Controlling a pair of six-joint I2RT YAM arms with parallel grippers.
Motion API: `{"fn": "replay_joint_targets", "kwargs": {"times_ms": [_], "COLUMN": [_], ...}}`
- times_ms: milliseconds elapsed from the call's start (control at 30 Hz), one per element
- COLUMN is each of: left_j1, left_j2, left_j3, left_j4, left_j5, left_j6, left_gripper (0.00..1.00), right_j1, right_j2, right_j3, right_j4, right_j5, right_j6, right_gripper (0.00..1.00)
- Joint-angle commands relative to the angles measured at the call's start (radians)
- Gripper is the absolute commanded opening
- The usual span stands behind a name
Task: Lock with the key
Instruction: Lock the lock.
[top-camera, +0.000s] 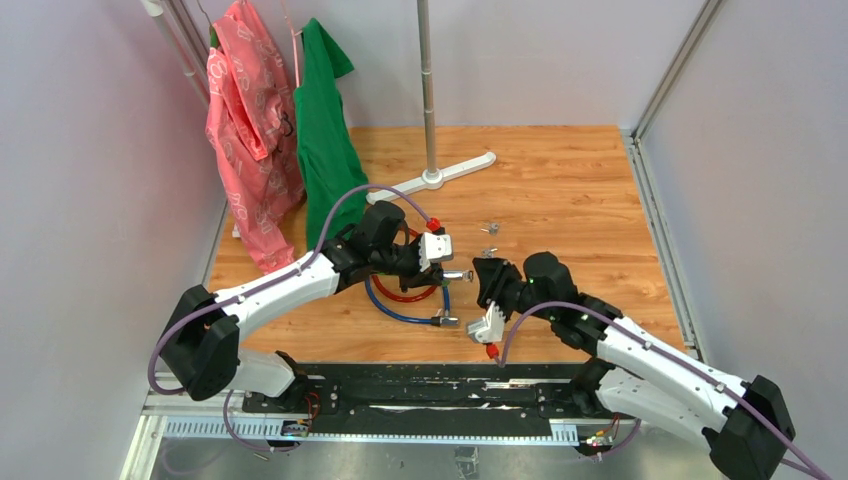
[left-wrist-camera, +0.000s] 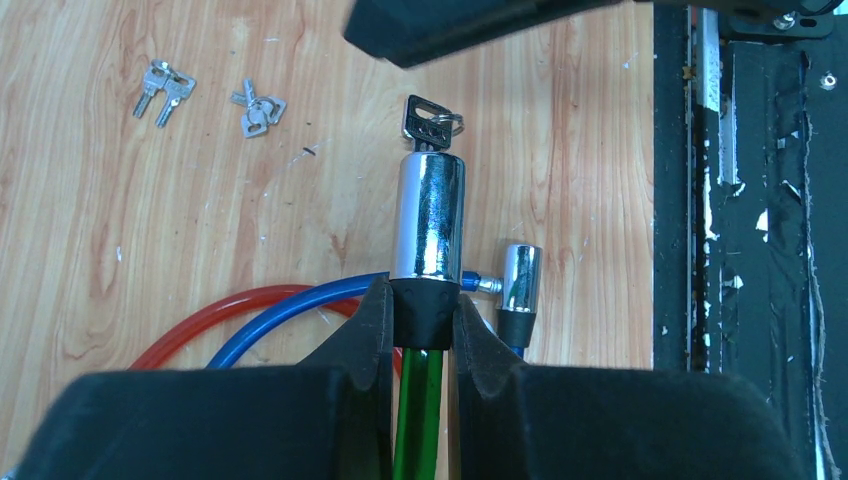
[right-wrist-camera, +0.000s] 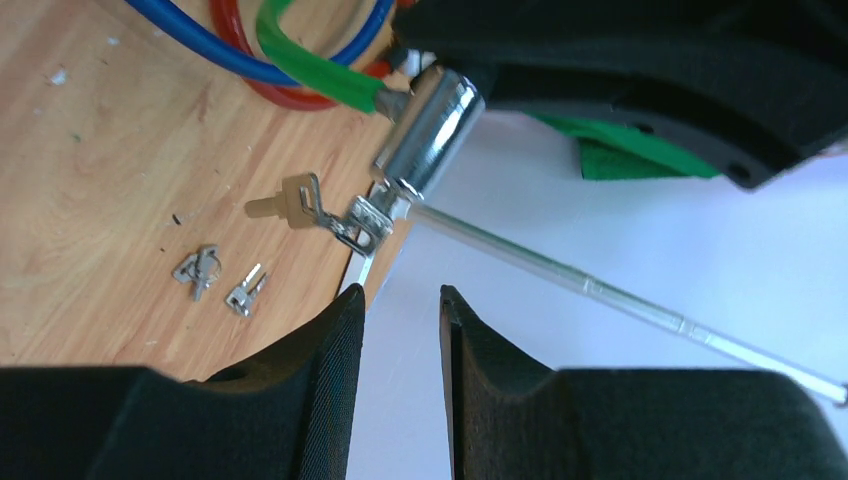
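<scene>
Left gripper (left-wrist-camera: 422, 305) clamps the green cable lock (left-wrist-camera: 427, 215), the key (left-wrist-camera: 428, 122) seated in its end; right gripper (right-wrist-camera: 400, 312), jaws ajar and empty, hovers close. A misaligned pinch could nudge the key askew.

The key (left-wrist-camera: 424, 120), a tiny silvery-grey metal piece, sits pushed into the 12 o'clock end of the lock barrel (left-wrist-camera: 428, 215) in the left wrist view, its blade hidden inside. A small split ring (left-wrist-camera: 452, 125) passes through its head. In the right wrist view a second key (right-wrist-camera: 288, 207) dangles from that ring toward 9 o'clock. The barrel is a polished chrome cylinder with a black collar, capping a green cable (left-wrist-camera: 418, 400). The left claw (left-wrist-camera: 422, 300) clamps the collar, holding the barrel over the wooden table (left-wrist-camera: 150, 230).
</scene>
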Motion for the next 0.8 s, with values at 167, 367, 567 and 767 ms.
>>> {"fn": "replay_joint_targets", "kwargs": {"times_ms": [167, 367, 567, 767], "left_j1": [0.006, 0.005, 0.006, 0.006], "left_j2": [0.017, 0.014, 0.02, 0.022], "left_j3": [0.025, 0.019, 0.026, 0.028], "left_j4": [-0.026, -0.016, -0.019, -0.022], "left_j5": [0.009, 0.016, 0.017, 0.017], "left_j6": [-0.02, -0.032, -0.027, -0.027], "left_gripper": [0.0, 0.0, 0.0, 0.0], "right_j1": [0.08, 0.106, 0.128, 0.132], "right_j2": [0.018, -0.004, 0.033, 0.054], "right_j3": [-0.073, -0.077, -0.096, -0.088], "right_j4": [0.101, 0.081, 0.141, 0.173], "right_j5": [0.052, 0.057, 0.074, 0.063], "right_j6": [-0.043, -0.023, 0.004, 0.033], "right_gripper": [0.36, 0.33, 0.33, 0.26]}}
